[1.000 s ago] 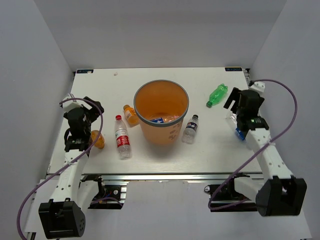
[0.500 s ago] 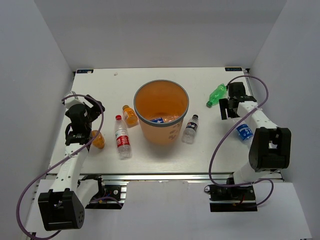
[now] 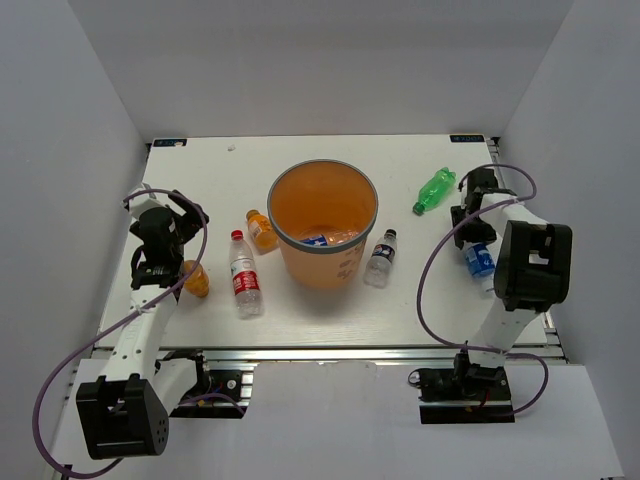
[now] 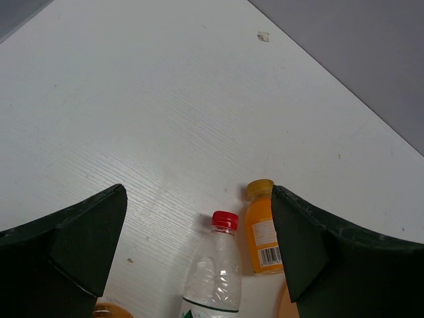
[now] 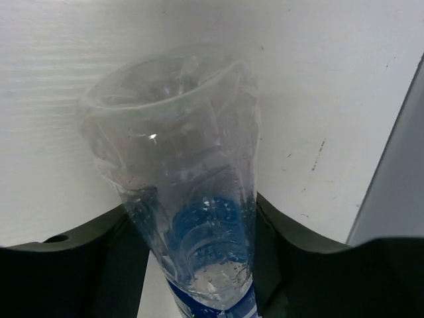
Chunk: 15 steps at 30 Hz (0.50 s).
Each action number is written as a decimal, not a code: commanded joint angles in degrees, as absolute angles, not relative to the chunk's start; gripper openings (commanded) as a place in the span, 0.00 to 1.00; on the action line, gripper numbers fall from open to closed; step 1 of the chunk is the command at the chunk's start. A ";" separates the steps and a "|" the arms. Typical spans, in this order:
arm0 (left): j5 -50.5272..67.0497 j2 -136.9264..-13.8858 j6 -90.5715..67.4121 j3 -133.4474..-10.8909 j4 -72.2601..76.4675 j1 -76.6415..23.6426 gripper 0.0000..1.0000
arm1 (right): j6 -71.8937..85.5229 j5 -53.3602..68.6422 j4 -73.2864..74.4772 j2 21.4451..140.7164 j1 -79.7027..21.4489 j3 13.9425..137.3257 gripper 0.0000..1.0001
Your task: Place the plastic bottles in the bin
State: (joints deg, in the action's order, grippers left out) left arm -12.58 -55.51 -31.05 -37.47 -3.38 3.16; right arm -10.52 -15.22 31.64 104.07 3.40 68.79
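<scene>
The orange bin (image 3: pixel 320 268) stands mid-table. A green bottle (image 3: pixel 434 190) lies to its right, and a small clear dark-capped bottle (image 3: pixel 381 258) lies closer beside it. Left of the bin lie an orange bottle (image 3: pixel 261 229), a red-capped clear bottle (image 3: pixel 243 275) and another orange bottle (image 3: pixel 194 279). My left gripper (image 3: pixel 175 225) hovers open over the left side; its view shows the red-capped bottle (image 4: pixel 215 265) and an orange bottle (image 4: pixel 263 232) below, ahead of the open jaws. My right gripper (image 5: pixel 199 265) is shut on a clear blue-labelled bottle (image 5: pixel 179 165), near the right edge (image 3: pixel 479 260).
Something blue-labelled and something orange lie at the bottom of the bin (image 3: pixel 318 240). Grey walls close off the table on the left, right and far sides. The right arm's elbow (image 3: pixel 533 262) stands folded high over the right edge, cables looping beside both arms.
The right arm has folded up and its gripper has come down and shut on the blue-labelled bottle. The left gripper has barely shifted and stays open.
</scene>
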 commanded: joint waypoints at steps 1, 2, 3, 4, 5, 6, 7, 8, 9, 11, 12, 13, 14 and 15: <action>-13.45 -54.41 -31.20 -39.46 -3.87 2.90 0.98 | -7.56 -7.13 33.66 97.16 3.43 71.54 0.41; -13.45 -54.49 -31.20 -39.46 -3.78 2.90 0.98 | -7.38 -3.99 33.58 94.77 3.34 71.98 0.40; -13.10 -54.67 -31.20 -39.46 -3.87 2.90 0.98 | -7.30 -1.69 33.49 92.31 3.34 72.24 0.40; -13.01 -54.84 -31.29 -39.55 -4.04 2.99 0.98 | -7.56 1.98 32.96 86.54 3.34 72.59 0.39; -13.01 -55.37 -31.81 -39.90 -4.48 2.90 0.98 | -7.82 9.07 30.87 83.44 3.25 72.60 0.39; -12.57 -55.81 -31.82 -40.25 -4.83 2.99 0.98 | -8.08 12.97 29.20 80.54 3.16 72.34 0.39; -11.87 -56.16 -31.73 -40.60 -5.36 2.99 0.98 | -8.09 17.36 26.92 74.50 3.08 71.38 0.40; -11.08 -56.51 -31.47 -41.13 -5.36 2.90 0.98 | -7.56 25.49 21.24 71.57 2.55 70.85 0.42; -10.20 -57.04 -31.46 -41.31 -5.27 2.90 0.98 | -6.78 29.32 17.79 69.02 2.20 70.06 0.42; -7.65 -57.48 -31.38 -41.48 -4.92 2.90 0.98 | -3.09 40.45 9.97 62.77 0.54 67.77 0.42; -7.30 -57.92 -31.29 -42.01 -5.18 2.99 0.98 | -1.60 42.61 2.80 61.45 0.09 67.42 0.42; -6.69 -58.18 -31.38 -42.45 -5.62 2.90 0.98 | -0.45 44.19 0.64 59.96 -2.61 67.59 0.42; -6.51 -58.36 -31.81 -42.80 -6.76 2.90 0.98 | -0.35 45.25 -1.91 59.77 -6.64 68.98 0.41; -6.42 -58.45 -32.51 -43.32 -7.29 2.90 0.98 | -0.35 45.61 -4.28 59.85 -9.03 69.95 0.41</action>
State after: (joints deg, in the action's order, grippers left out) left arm -8.88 -58.48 -31.53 -40.32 -5.50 3.16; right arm -3.55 32.47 8.27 58.72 -3.40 69.14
